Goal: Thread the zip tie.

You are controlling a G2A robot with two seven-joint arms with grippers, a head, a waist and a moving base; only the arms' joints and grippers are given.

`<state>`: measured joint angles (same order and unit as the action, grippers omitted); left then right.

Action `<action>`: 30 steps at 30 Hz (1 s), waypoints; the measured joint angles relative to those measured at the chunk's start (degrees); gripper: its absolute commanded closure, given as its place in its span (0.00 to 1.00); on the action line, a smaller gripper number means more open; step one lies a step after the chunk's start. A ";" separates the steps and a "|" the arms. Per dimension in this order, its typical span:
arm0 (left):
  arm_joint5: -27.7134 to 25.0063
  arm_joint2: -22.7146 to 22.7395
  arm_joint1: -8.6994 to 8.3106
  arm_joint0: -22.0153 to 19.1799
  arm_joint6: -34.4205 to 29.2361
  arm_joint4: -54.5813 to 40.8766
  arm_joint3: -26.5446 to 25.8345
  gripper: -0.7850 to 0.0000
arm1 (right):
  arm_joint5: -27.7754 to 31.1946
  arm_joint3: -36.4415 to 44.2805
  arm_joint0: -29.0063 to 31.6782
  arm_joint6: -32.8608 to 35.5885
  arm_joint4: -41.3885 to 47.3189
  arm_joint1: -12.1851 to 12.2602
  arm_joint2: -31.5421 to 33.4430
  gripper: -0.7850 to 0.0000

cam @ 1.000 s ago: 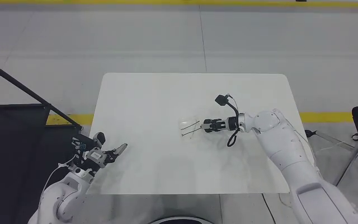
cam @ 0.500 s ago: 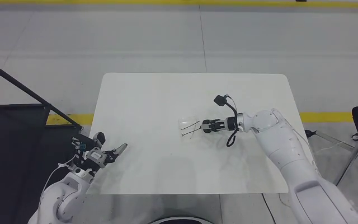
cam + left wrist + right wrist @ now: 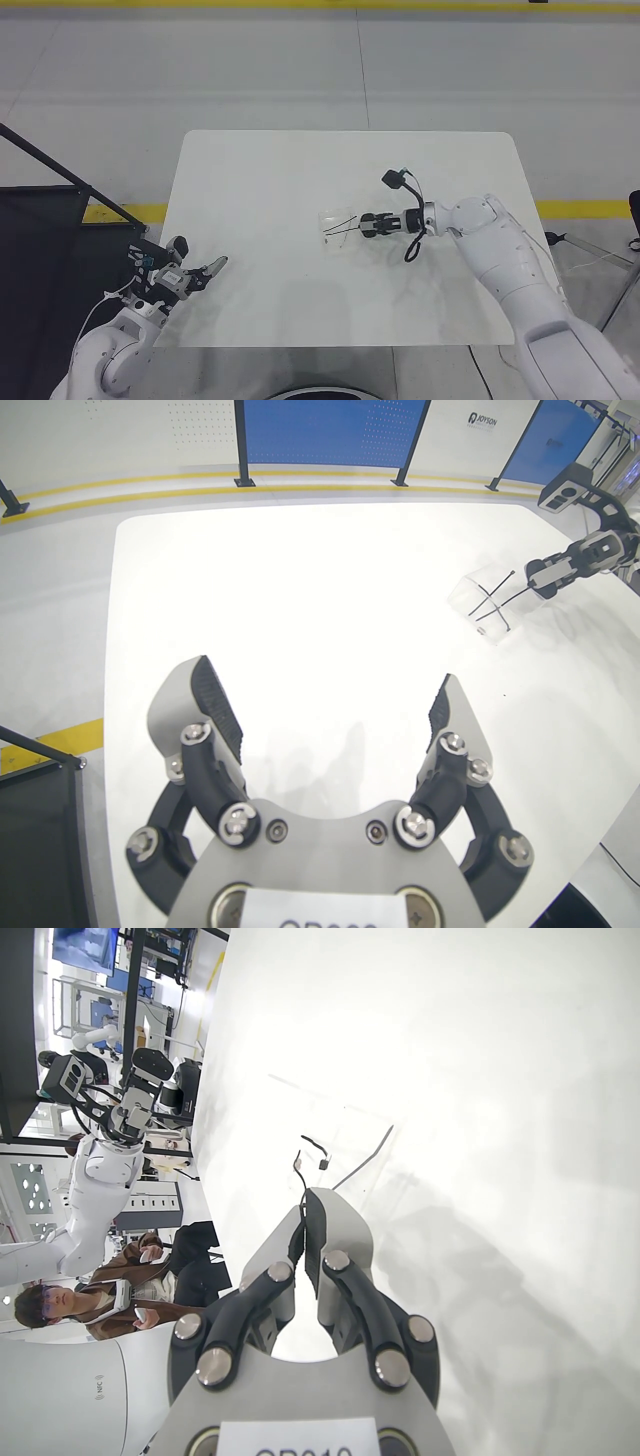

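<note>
A small clear plastic box [image 3: 333, 228] lies near the table's middle with thin black zip ties [image 3: 340, 222] across it. My right gripper [image 3: 366, 224] sits at the box's right side, shut on the end of one zip tie [image 3: 300, 1173]. That tie curves out from the fingertips, its thin tail reaching out past them. A second zip tie [image 3: 364, 1162] lies straight in the clear box [image 3: 360, 1128]. My left gripper [image 3: 212, 268] hovers open and empty over the table's near left corner, far from the box [image 3: 487, 612].
The white table [image 3: 260, 190] is bare apart from the box. A black frame [image 3: 60, 170] and a dark panel stand off the table's left edge, beside the left arm. Grey floor with a yellow line surrounds the table.
My right gripper has closed on the tie. The left arm has kept still.
</note>
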<state>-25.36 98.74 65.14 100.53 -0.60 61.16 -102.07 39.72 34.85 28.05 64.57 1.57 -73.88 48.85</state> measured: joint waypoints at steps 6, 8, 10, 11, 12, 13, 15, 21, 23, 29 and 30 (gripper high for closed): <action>0.03 0.00 0.00 -0.01 0.00 -0.02 0.00 0.00 | 1.58 1.91 1.21 -1.58 0.96 1.54 0.98 1.00; 0.56 -0.07 0.04 -0.24 -0.18 -0.42 0.03 0.00 | 1.89 3.27 1.93 -1.89 1.08 2.40 1.42 1.00; 0.69 -0.04 0.04 -0.51 -0.48 -0.75 0.09 0.00 | 2.10 4.75 2.72 -2.09 1.15 3.23 1.81 1.00; 0.62 0.08 0.02 -0.70 -0.63 -0.95 0.19 0.00 | 2.15 5.93 3.29 -2.14 1.01 3.83 2.04 1.00; 0.50 0.19 0.00 -0.83 -0.73 -1.11 0.26 0.00 | 2.18 6.90 3.74 -2.18 0.87 4.30 2.21 1.00; 0.29 0.31 -0.02 -0.94 -0.83 -1.25 0.31 0.00 | 2.27 7.90 4.22 -2.27 0.76 4.78 2.43 1.00; -0.86 0.64 -0.13 -1.13 -0.93 -1.28 0.32 0.00 | 2.75 10.53 5.50 -2.74 0.76 5.95 3.12 1.00; -6.56 1.96 -0.55 -0.66 3.14 1.82 0.95 0.00 | 4.12 20.78 10.10 -4.11 0.09 9.96 5.86 1.00; -8.00 2.20 -0.64 -0.47 4.95 2.77 1.37 0.00 | 4.22 25.41 12.05 -4.21 -0.77 11.51 6.92 1.00; -11.20 2.69 -0.80 0.10 8.68 3.14 2.07 0.00 | 3.57 39.45 17.45 -3.57 -3.36 15.71 8.50 1.00; -11.82 2.83 -0.84 0.23 9.02 3.33 2.08 0.00 | 3.49 41.28 18.10 -3.48 -3.42 16.27 8.60 1.00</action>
<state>-37.18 101.57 64.29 100.76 8.43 64.50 -99.99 43.21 76.13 46.15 61.08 -1.85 -57.61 57.45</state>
